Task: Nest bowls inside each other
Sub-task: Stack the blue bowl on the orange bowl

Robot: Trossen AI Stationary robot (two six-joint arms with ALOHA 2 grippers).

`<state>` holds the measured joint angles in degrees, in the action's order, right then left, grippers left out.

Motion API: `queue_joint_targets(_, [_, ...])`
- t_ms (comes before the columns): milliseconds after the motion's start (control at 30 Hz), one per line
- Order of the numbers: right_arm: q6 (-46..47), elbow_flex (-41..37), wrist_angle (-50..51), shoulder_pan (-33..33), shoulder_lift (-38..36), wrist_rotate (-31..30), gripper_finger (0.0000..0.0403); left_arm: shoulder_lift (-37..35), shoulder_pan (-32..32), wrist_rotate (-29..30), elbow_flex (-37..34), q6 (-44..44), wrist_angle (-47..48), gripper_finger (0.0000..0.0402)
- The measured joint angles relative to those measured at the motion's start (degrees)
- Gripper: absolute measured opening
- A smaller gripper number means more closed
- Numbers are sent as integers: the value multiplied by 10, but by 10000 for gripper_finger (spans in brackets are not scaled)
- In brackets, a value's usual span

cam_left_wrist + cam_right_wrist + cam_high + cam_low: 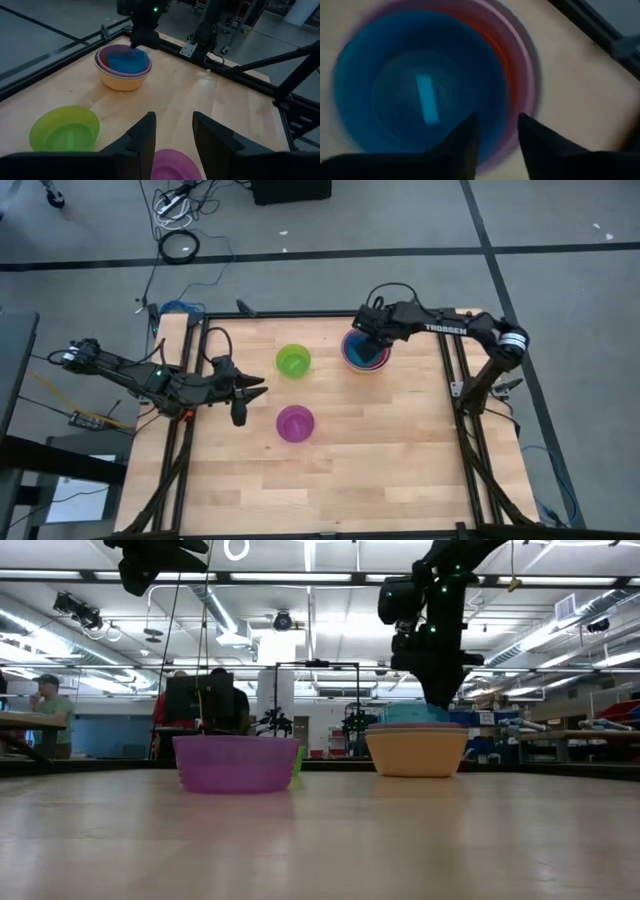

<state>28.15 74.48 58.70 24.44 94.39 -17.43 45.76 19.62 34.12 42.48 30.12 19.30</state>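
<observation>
A stack of nested bowls (365, 352) stands at the far right of the table: an orange outer bowl (120, 80), a pink one, a sliver of red-orange (506, 55) and a blue bowl (410, 80) innermost. My right gripper (497, 132) points down over the stack's right rim, open, one finger inside the blue bowl and one outside. A lime green bowl (293, 361) and a purple bowl (295, 423) rest upright on their bases near the table's middle. My left gripper (174, 125) hovers open, high at the left. My right gripper comes at the blue bowl's rim (495, 107) from above, its fingers on either side of the rim. Whether they touch it I cannot tell. The blue bowl sits in the stack.
Black frame rails (450, 370) run along the table's left, right and far edges. Bare wood (400, 450) lies across the near half of the table. Beyond the far edge, people sit at desks (45, 700) in the room.
</observation>
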Motion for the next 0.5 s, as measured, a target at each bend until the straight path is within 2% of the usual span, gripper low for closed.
queue_joint_targets(133, [21, 0, 49, -8, -5, -25, 167, 0, 0, -1, 0, 2, 2, 138])
queue_joint_targets(267, [42, 0, 85, -31, -15, -40, 190, 0, 0, -7, 0, 14, 11, 138])
queue_joint_targets(400, [71, 0, 109, -91, -42, -114, 192, 0, 0, -39, 0, 55, 74, 138])
queue_joint_targets(500, [98, 0, 80, -140, -65, -184, 189, 0, 0, -40, 0, 92, 123, 138])
